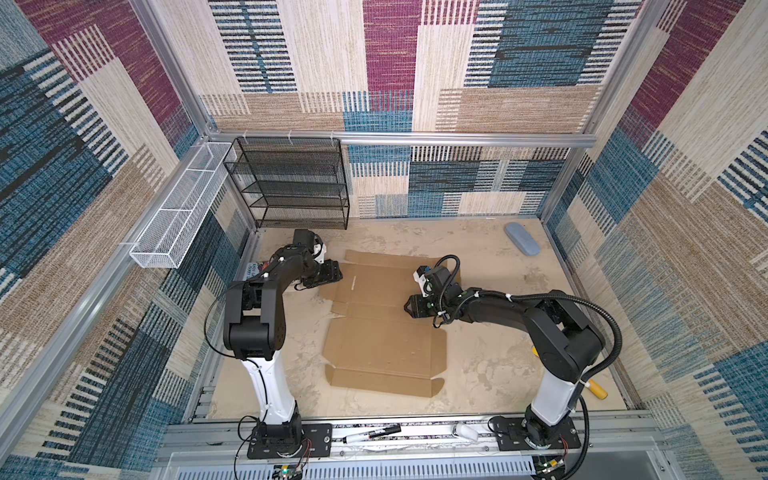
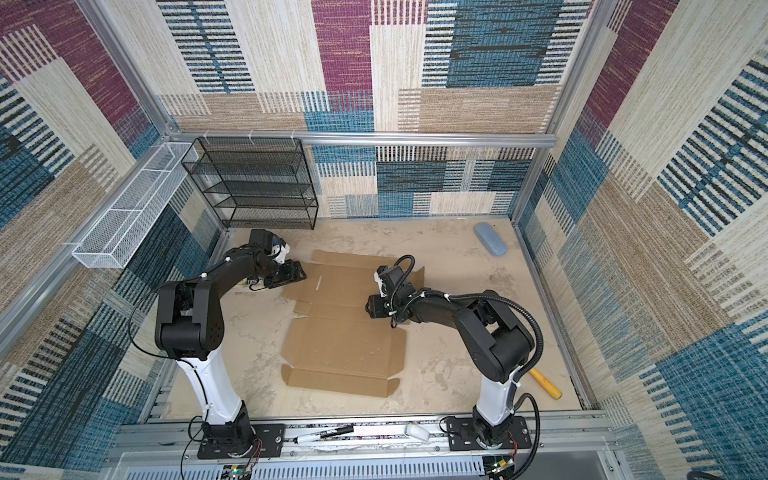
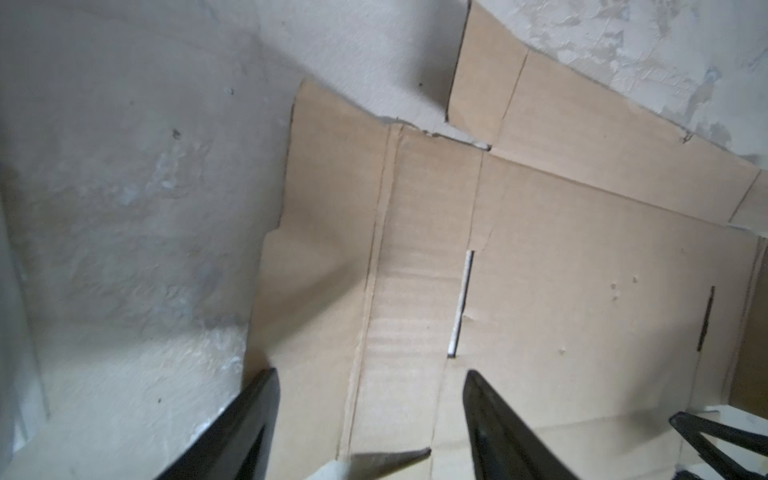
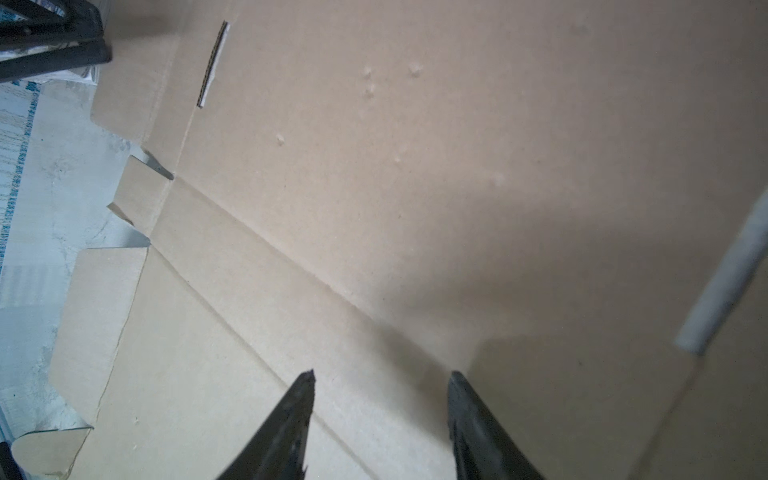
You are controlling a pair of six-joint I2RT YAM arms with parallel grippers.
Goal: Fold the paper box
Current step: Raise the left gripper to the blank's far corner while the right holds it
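Observation:
The paper box (image 1: 386, 345) (image 2: 345, 340) is a brown die-cut cardboard sheet lying unfolded on the table, its flaps and slots showing in both top views. My left gripper (image 1: 337, 273) (image 2: 302, 272) hovers open over the sheet's far left flap. In the left wrist view the gripper (image 3: 370, 371) straddles a crease of the cardboard (image 3: 561, 270) with nothing between the fingers. My right gripper (image 1: 408, 308) (image 2: 368, 306) stands open low over the sheet's right side. In the right wrist view the gripper (image 4: 382, 373) sits just above a crease of the cardboard (image 4: 374, 187), holding nothing.
A black mesh rack (image 1: 291, 183) and a white wire basket (image 1: 178, 208) stand at the back left. A blue case (image 1: 522, 239) lies at the back right and a yellow-handled tool (image 1: 598, 390) by the right arm's base. A marker (image 1: 370, 434) rests on the front rail.

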